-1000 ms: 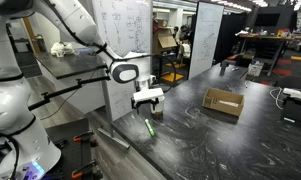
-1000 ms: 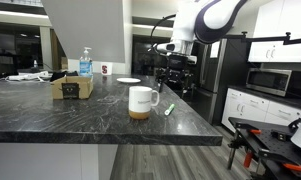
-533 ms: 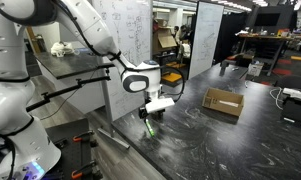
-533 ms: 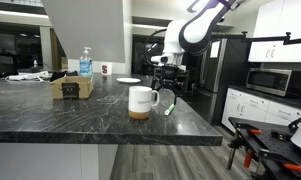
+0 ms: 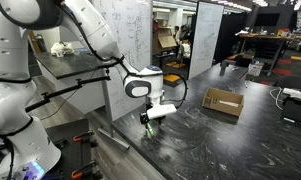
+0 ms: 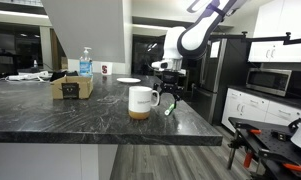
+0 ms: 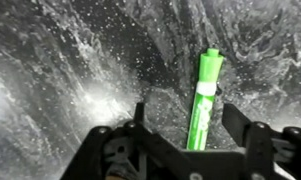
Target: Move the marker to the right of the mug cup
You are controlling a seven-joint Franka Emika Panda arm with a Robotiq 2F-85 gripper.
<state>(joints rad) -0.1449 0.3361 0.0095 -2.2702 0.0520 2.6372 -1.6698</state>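
Dark, speckled stone countertop (image 5: 220,140), a cardboard box (image 5: 223,102) well back on it. The gripper (image 7: 185,112) hangs low over the near end of the counter, jaws spread wide and holding nothing. The marker (image 7: 204,95) lies flat on the stone right between the two fingers (in the wrist view it sits nearer one finger than the other, touching neither as far as I can see). In an exterior view, the mug cup (image 6: 142,100) stands just beside the green stick, near the counter's edge.
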